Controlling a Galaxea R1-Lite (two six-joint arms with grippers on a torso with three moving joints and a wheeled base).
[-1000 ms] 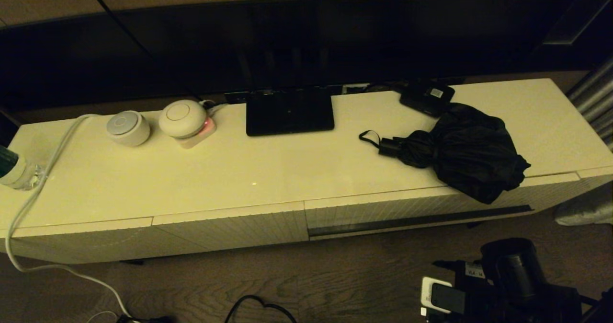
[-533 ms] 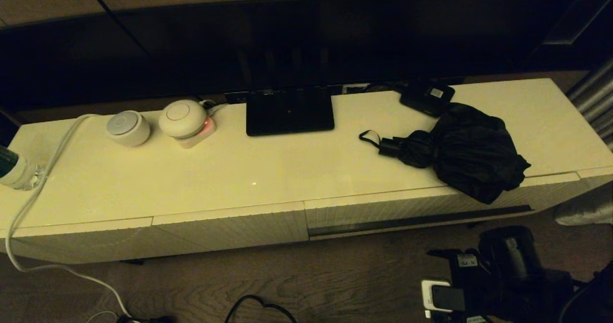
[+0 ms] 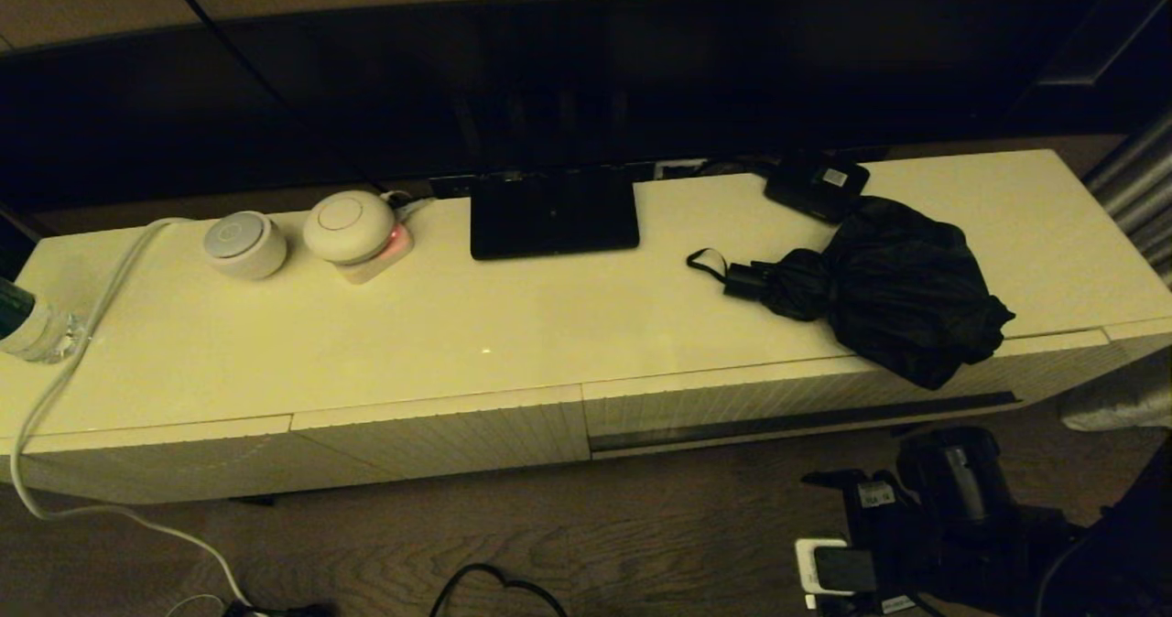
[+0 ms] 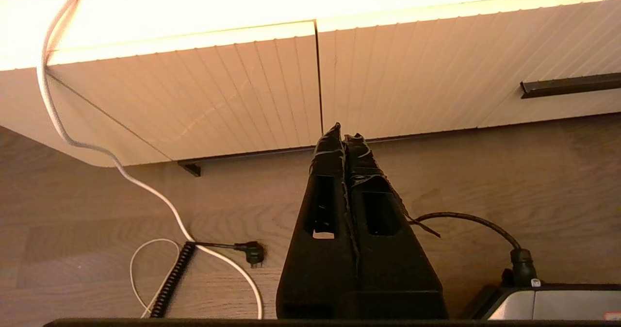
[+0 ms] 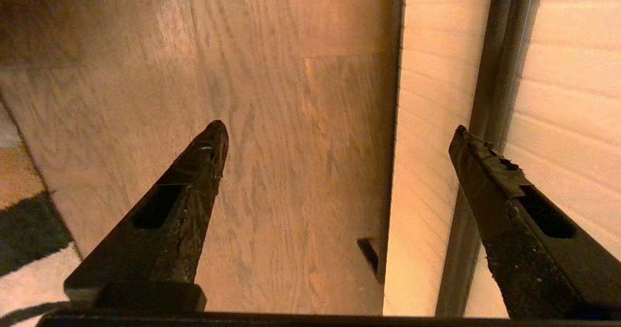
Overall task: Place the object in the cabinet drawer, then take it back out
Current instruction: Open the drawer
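Note:
The black folding umbrella (image 3: 879, 287) lies on the cabinet top at the right. Its baggy fabric hangs over the front edge, and its handle and wrist loop (image 3: 710, 265) point left. Below it is the cream ribbed drawer front (image 3: 778, 397), pushed in, with its long dark handle groove (image 3: 806, 420). My right arm (image 3: 952, 507) is low in front of the drawer. Its gripper (image 5: 337, 133) is open with nothing between the fingers, and one finger (image 5: 485, 167) is close to the groove (image 5: 490, 99). My left gripper (image 4: 343, 132) is shut and empty, above the floor before the left fronts.
A small flat black box with a white label (image 3: 817, 185) lies behind the umbrella. A TV stand base (image 3: 553, 214), two round white devices (image 3: 244, 243) (image 3: 350, 225), a bottle (image 3: 23, 324) and a white cable (image 3: 64, 370) are also on the top. Cables lie on the floor (image 4: 208, 249).
My right arm has moved forward and a little left, closer to the drawer front. The umbrella and the drawer have not moved.

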